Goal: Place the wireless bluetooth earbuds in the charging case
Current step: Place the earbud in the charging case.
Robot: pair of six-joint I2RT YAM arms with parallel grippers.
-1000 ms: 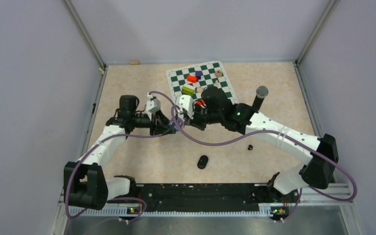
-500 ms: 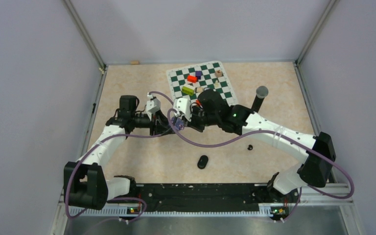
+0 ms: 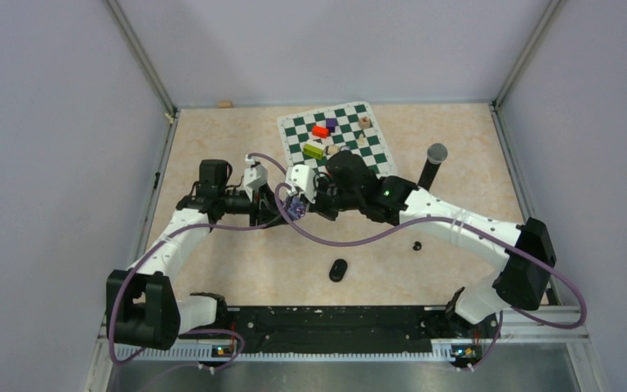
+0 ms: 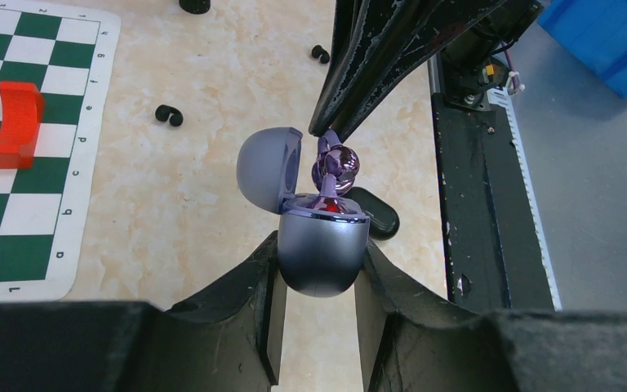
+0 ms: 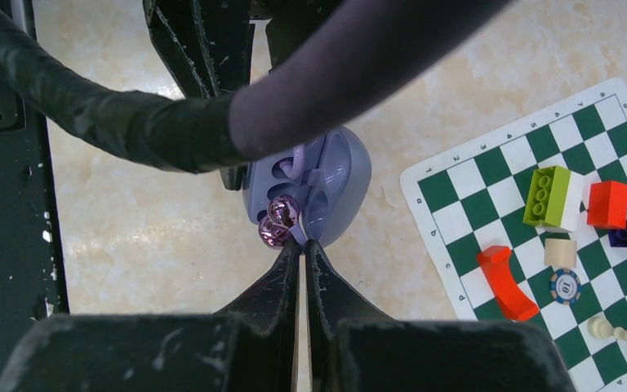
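**Top view.** Shows the left gripper and right gripper meeting tip to tip at mid-table, with one pale purple charging case between them. Too small here to tell how the jaws stand. Counts one black earbud on the table well to the right of both jaws, one black oval case nearer the bases, and one chessboard beyond the jaws.

**Left wrist view.** Shows the left gripper narrowed onto the body of the charging case, one finger against each side and the lid swung open. Places one shiny purple earbud directly over the open mouth, hanging from the tip of the right gripper. Cannot tell whether it touches the rim. Counts two black earbuds on the table beyond the jaws, well apart, and one red arch block on the chessboard.

**Right wrist view.** Shows the right gripper pressed fully together, pinching the purple earbud, which sits just beyond the fingertips at the near edge of the open charging case. Counts one further pale purple shape in a well of the case, too unclear to name. Counts at least six blocks, one chip and one white pawn on the chessboard, right of the jaws.
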